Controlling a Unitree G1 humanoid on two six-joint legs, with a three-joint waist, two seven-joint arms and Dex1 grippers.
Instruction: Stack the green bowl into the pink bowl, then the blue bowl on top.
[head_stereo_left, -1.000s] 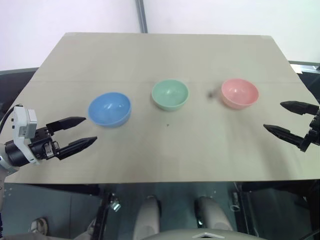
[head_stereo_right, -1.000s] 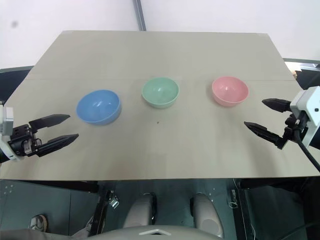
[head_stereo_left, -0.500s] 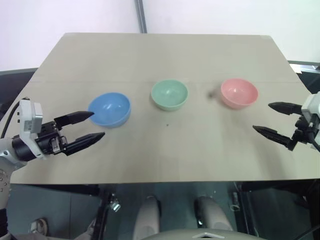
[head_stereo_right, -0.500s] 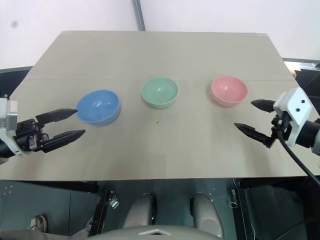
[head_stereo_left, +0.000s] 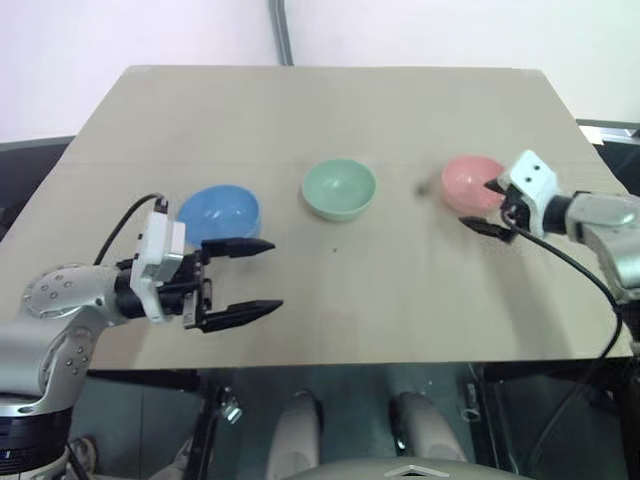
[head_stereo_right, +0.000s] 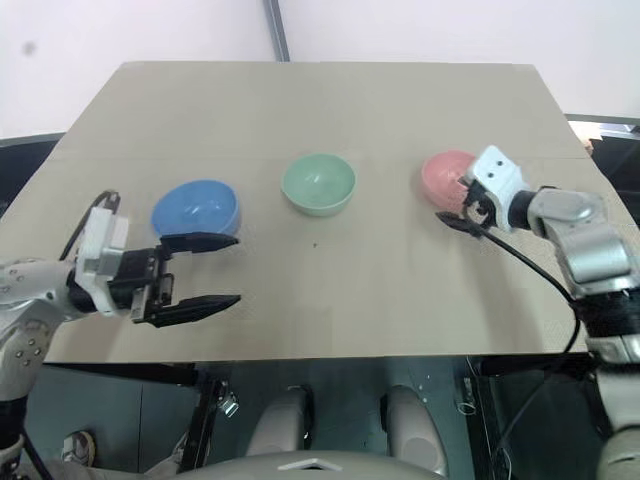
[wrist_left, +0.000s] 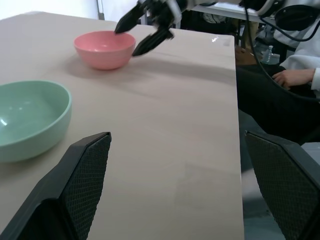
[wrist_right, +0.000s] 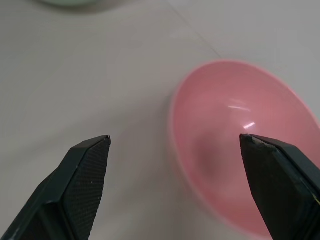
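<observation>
So there's three bowls sitting in a row across the middle of the beige tabletop (head_stereo_left: 330, 310), all upright and well apart from each other: the blue bowl (head_stereo_left: 219, 216) on the robot's left, the green bowl (head_stereo_left: 339, 188) in the middle, and the pink bowl (head_stereo_left: 468, 183) off to the right. None of them are stacked, each one's empty and on its own spot. The right pincer (head_stereo_left: 484, 206) is right up at the pink bowl with its two black fingers spread wide, one over the bowl's rim and the other down by the near side of it; from the right wrist camera the pink bowl (wrist_right: 240, 145) sits between the two fingertips (wrist_right: 87, 175), so the fingers straddle its rim, but I can't tell if anything is actually touching. It's not clamped on anything. The left pincer (head_stereo_left: 262, 275) hovers over the tabletop just in front of the blue bowl, pointing sideways toward the middle, fingers also wide apart and holding nothing. The upper finger (head_stereo_left: 238, 246) looks close to the blue bowl's near edge, can't say if it touches. In the left wrist camera there's a person's hand (wrist_left: 285, 77) resting past the right edge of the tabletop.
</observation>
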